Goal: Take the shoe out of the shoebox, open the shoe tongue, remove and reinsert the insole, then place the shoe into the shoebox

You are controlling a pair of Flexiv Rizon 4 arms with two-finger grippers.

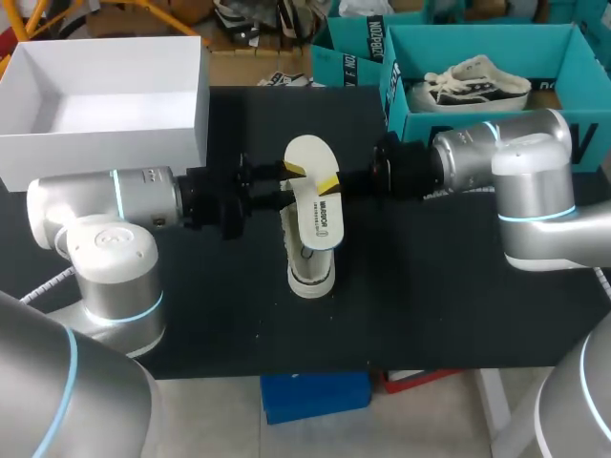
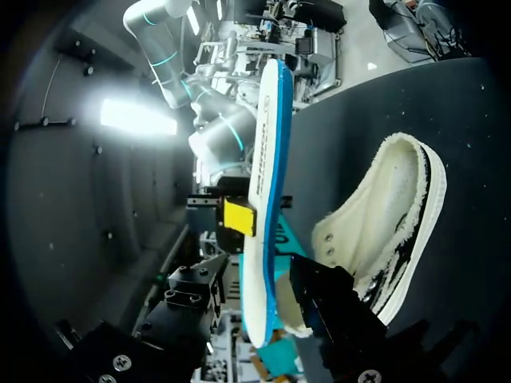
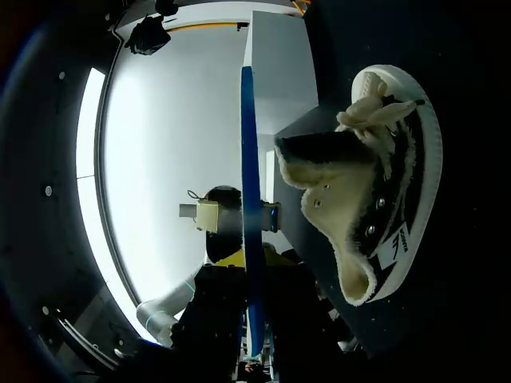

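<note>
Insole (image 1: 316, 205) in right pincer (image 3: 254, 258), perhaps left pincer (image 2: 257, 281) too

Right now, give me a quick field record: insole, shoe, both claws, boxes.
insole: white foam insole with blue underside, out of the shoe, held up above it
shoe: black-and-white fleece-lined sneaker, on the black table
right claw: shut on the insole
left claw: at the insole's other side, grip unclear
teal cardboard shoebox: far right, open, second sneaker inside
white open box: far left
</note>
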